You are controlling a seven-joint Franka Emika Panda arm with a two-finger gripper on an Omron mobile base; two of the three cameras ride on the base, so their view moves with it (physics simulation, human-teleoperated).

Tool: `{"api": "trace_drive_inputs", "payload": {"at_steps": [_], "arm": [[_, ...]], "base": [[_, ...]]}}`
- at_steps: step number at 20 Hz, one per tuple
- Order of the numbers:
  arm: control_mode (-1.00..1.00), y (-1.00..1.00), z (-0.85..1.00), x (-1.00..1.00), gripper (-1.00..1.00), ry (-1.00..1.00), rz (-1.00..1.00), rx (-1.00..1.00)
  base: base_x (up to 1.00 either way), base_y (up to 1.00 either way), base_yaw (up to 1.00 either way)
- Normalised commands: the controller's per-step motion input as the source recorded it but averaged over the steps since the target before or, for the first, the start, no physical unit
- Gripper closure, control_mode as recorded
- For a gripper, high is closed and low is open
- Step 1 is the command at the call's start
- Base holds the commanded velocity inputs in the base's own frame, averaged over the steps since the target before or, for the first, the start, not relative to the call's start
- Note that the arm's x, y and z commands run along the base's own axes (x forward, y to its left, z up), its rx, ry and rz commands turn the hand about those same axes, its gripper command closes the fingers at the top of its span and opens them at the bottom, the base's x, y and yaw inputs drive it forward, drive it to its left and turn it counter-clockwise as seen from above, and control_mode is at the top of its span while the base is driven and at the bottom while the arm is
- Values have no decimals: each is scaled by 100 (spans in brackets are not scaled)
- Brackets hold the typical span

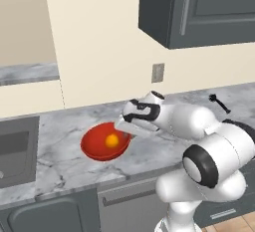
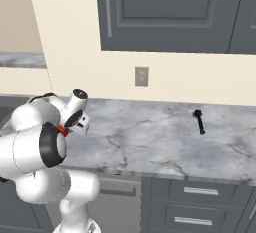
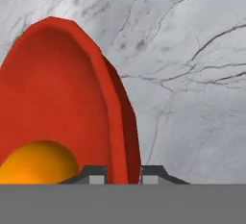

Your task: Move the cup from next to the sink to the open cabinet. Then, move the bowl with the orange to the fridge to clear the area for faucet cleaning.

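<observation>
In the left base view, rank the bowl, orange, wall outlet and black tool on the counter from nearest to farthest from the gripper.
1. Bowl: its rim sits between the gripper's jaws.
2. Orange: inside the bowl.
3. Wall outlet: above, on the wall.
4. Black tool: far right of the counter.

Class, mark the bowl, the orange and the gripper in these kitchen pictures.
bowl (image 1: 94, 146): left base view, inner left wall.
orange (image 1: 112, 140): left base view, its middle.
gripper (image 3: 122, 174): hand view, between fingertips straddling the rim.

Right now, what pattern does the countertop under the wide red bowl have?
Pale grey marble with dark veins on the countertop under the glossy red bowl, clearest in the hand view.
</observation>
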Motion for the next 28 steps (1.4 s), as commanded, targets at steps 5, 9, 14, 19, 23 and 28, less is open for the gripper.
{"api": "trace_drive_inputs", "payload": {"at_steps": [5,9,14,19,23,28], "arm": [[-100,-1,100,-61,100,-26,-5,7],[-100,-28,100,-78,100,-24,-11,23],[-100,-69,31,-89,100,-5,-27,47],[100,0,0,0,100,0,0,0],[100,0,0,0,100,0,0,0],[100,0,0,0,100,0,0,0]], "base": [[0,0,0],[0,0,0],[0,0,0],[-97,-39,48],[-71,-2,73],[-27,5,85]]}}
